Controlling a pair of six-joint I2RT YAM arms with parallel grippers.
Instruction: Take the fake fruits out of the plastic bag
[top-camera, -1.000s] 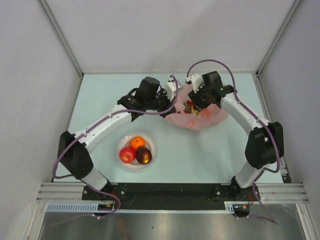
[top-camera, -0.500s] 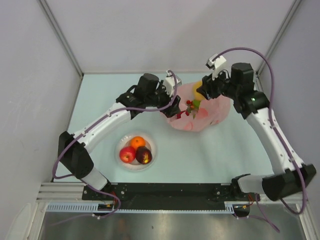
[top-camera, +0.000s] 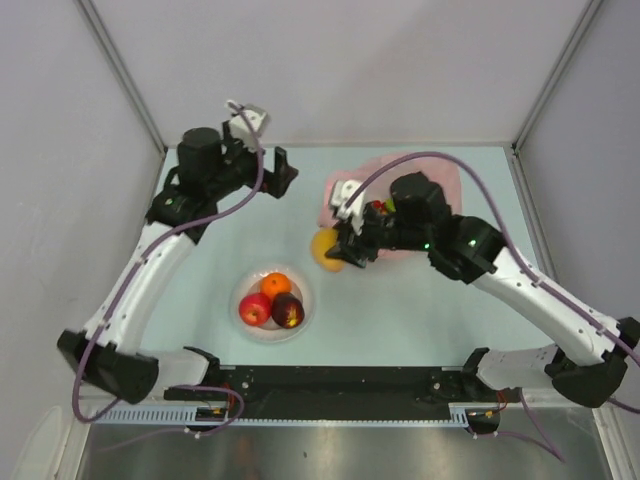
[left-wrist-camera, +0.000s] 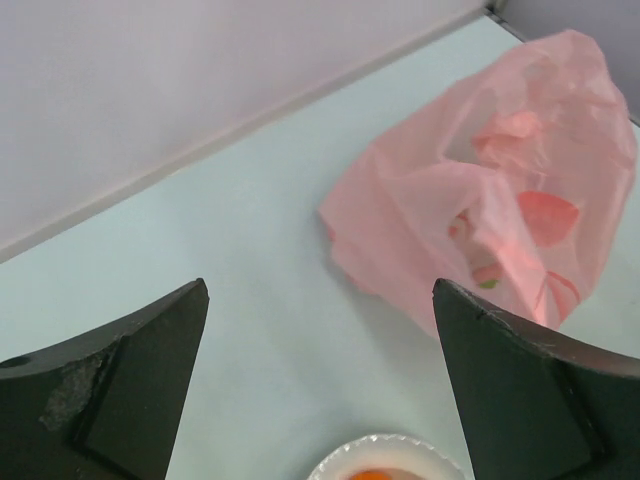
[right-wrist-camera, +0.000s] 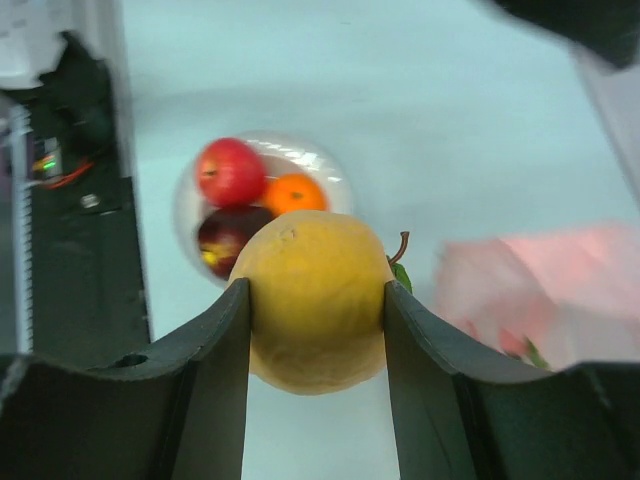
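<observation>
Grey walls (top-camera: 330, 70) close in a pale blue-green tabletop (top-camera: 420, 300) on three sides. Near the tabletop's far edge, right of its middle, lies the plastic bag (top-camera: 440, 180), pink, thin and crumpled. Reddish and green patches show through its film, and the pictures cannot settle whether they are print or fruit. A round white plate (top-camera: 243, 290) sits left of the middle, close to the near edge. On it three fake fruits touch one another: an orange ball (top-camera: 275, 285) on the far side, a red apple (top-camera: 254, 309) at the near left and a dark purple one (top-camera: 289, 311) at the near right. The right gripper (right-wrist-camera: 315, 290) reaches in from the right. Its fingers (right-wrist-camera: 215, 350), about half spread, are pressed against both flanks of a yellow-orange fruit (top-camera: 326, 250), which fills the gap between them. A thin brown stem and a small green leaf stand out at the fruit's side. In the top view this fruit shows between the bag and the plate, out of the bag and nearer the tabletop's middle; the right wrist view shows the plate beyond it. The left gripper (left-wrist-camera: 320, 290) is raised over the far left part of the tabletop, well apart from the bag, its two dark fingers spread wide with nothing between them.
</observation>
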